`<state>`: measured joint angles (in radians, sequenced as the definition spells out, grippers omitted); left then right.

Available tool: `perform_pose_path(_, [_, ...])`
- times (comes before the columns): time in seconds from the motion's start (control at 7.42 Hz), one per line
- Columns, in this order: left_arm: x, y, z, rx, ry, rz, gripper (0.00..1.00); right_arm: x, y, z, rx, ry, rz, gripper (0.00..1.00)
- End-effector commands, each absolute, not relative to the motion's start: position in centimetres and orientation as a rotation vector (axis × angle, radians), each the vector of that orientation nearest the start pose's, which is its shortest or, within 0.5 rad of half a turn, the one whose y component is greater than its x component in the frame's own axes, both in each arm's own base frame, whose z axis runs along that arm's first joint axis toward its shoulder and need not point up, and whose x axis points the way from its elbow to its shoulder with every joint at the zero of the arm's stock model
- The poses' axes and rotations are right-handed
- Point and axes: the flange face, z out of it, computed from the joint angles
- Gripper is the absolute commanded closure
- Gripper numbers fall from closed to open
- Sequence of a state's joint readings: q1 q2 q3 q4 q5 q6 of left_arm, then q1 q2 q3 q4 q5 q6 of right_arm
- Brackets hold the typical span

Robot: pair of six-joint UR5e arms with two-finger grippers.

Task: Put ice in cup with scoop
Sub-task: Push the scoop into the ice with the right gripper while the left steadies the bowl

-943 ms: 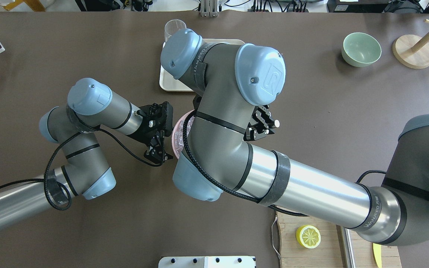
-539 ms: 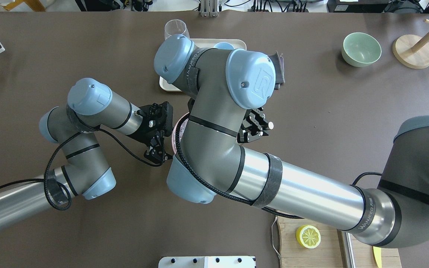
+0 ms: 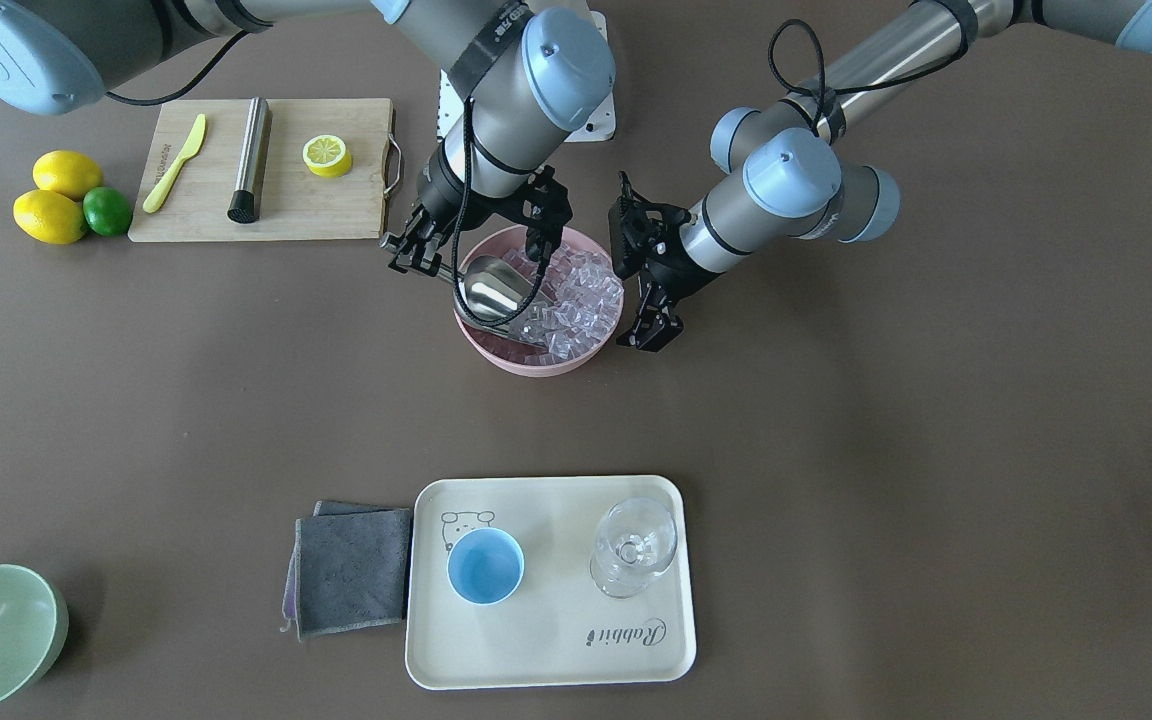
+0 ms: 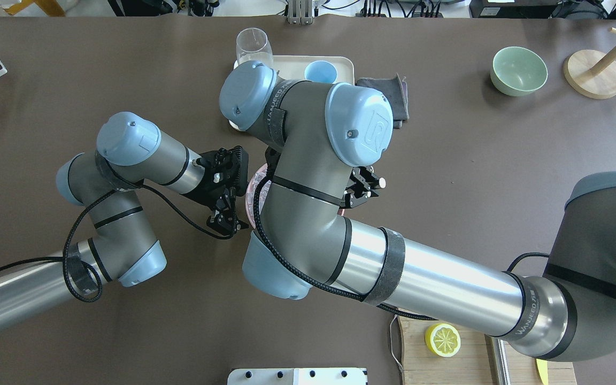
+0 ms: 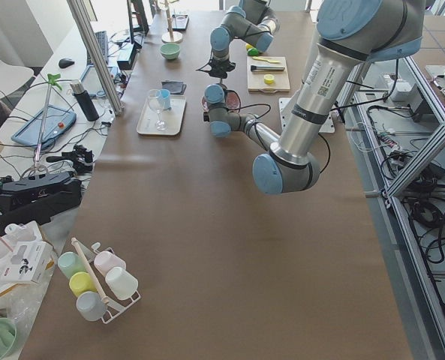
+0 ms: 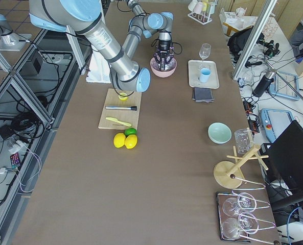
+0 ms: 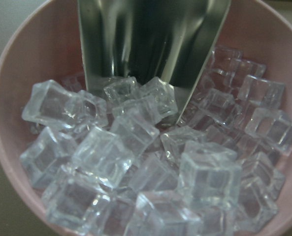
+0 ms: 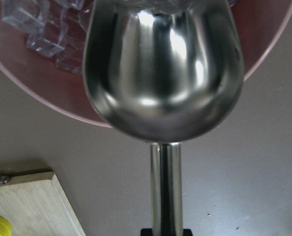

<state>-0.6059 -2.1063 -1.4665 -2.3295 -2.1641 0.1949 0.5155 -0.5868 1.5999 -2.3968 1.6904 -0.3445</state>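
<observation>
In the overhead view the right arm enters from 4 o'clock, with its forearm running toward 10 o'clock. It then folds back over itself, with the wrist turned downward. The right gripper (image 4: pixel 362 188) sits at 3 o'clock of that wrist, jaws clamped on the rod handle of the scoop (image 3: pixel 491 285). The left arm enters from 8 o'clock and doubles back. The left gripper (image 4: pixel 228 222) points down toward 5 o'clock, and its jaw spacing cannot be judged.

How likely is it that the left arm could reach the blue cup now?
Probably yes. The left claw hangs empty beside the pink bowl, and only bare table lies between it and the tray. The stemmed glass stands beside the cup on that arm's side, so care is needed.
</observation>
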Motion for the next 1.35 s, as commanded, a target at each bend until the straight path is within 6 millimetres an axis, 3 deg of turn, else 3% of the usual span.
perform_pose_path(0.0, [52.0,-45.5,30.3,0.95,0.998,1.339,0.01,-51.9,-43.3,15.3,0.252,-0.238,-1.411,1.0])
perform_pose_path(0.54, [52.0,-45.5,30.3,0.938,1.007,1.329,0.01,-51.0,-42.7,18.3,0.367,-0.282,-1.404,1.0])
perform_pose_path(0.81, [51.9,-45.5,30.4,0.935,1.008,1.328,0.01,-51.0,-42.7,21.0,0.444,-0.321,-1.393,1.0])
perform_pose_path(1.21, [51.7,-45.6,30.6,0.93,1.014,1.331,0.01,-50.3,-42.1,21.3,0.497,-0.371,-1.392,1.0])
